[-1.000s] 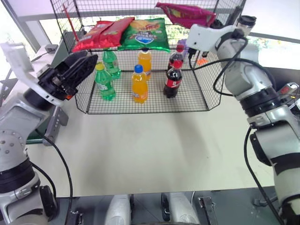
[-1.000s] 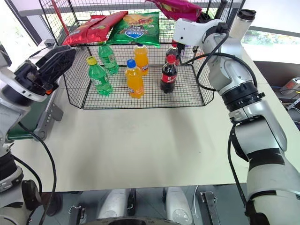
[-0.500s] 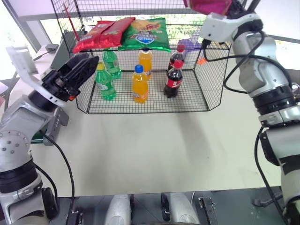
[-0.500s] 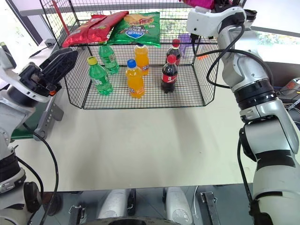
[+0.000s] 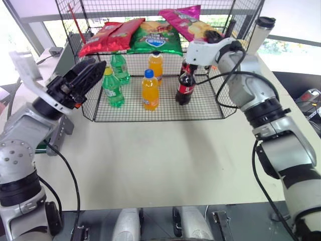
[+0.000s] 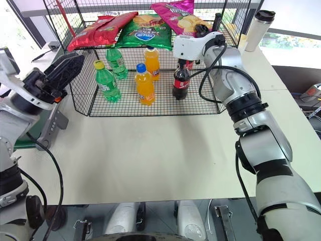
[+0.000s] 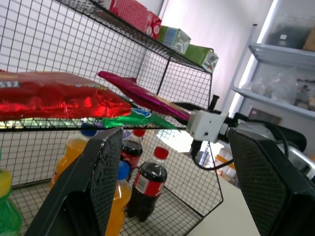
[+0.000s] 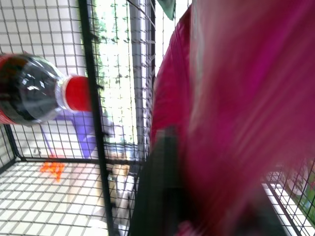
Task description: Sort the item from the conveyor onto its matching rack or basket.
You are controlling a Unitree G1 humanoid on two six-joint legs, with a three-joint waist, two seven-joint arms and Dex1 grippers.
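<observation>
The item, a glossy magenta-pink snack bag (image 5: pixel 184 20), lies tilted on the middle tier of the black wire rack (image 5: pixel 150 119), beside the green bag. My right gripper (image 5: pixel 213 36) is at the bag's near right edge, level with the middle tier. In the right wrist view the pink bag (image 8: pixel 236 98) hangs blurred right in front of the camera. My left gripper (image 5: pixel 95 64) hovers by the rack's left wall, open with nothing between its fingers. A strip of the dark green conveyor (image 6: pixel 22 142) shows behind my left arm.
Red snack bags (image 5: pixel 108 36) and a green snack bag (image 5: pixel 155 36) lie on the middle tier. Green bottles (image 5: pixel 111 88), orange bottles (image 5: pixel 149 90) and cola bottles (image 5: pixel 185 85) stand on the lower tier. A tumbler (image 5: pixel 261 32) stands right of the rack. The white table (image 5: pixel 165 160) spreads in front.
My right arm has come down and to the left with the pink bag, which was raised above the rack and now rests on the middle tier. The left arm has kept still.
</observation>
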